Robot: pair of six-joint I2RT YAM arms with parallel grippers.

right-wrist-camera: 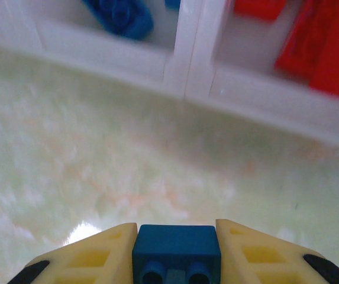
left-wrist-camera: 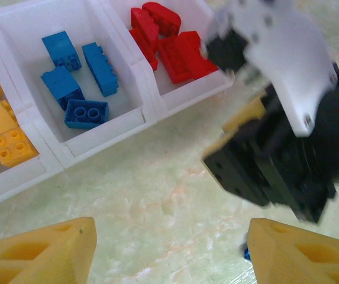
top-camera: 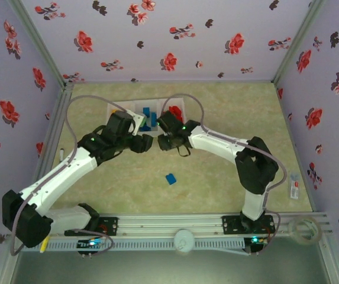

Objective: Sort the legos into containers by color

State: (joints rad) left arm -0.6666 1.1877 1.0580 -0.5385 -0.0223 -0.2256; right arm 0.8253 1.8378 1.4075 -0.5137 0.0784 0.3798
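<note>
The white tray [top-camera: 135, 107] stands at the back of the table, its three containers in a row. In the left wrist view the left one holds yellow legos [left-wrist-camera: 3, 130], the middle one blue legos [left-wrist-camera: 80, 77] and the right one red legos [left-wrist-camera: 169, 41]. My right gripper [right-wrist-camera: 177, 231] is shut on a small blue lego [right-wrist-camera: 177, 251], just in front of the tray wall [right-wrist-camera: 193, 65] between the blue and red containers. My left gripper [left-wrist-camera: 170, 236] is open over bare table, next to the right gripper [top-camera: 162, 142]. One blue lego [top-camera: 171, 178] lies loose on the table.
Both arms meet close together in front of the tray, the right wrist [left-wrist-camera: 275, 165] near my left fingers. A small white and red object [top-camera: 294, 188] lies by the right wall. A rail [top-camera: 175, 223] runs along the near edge.
</note>
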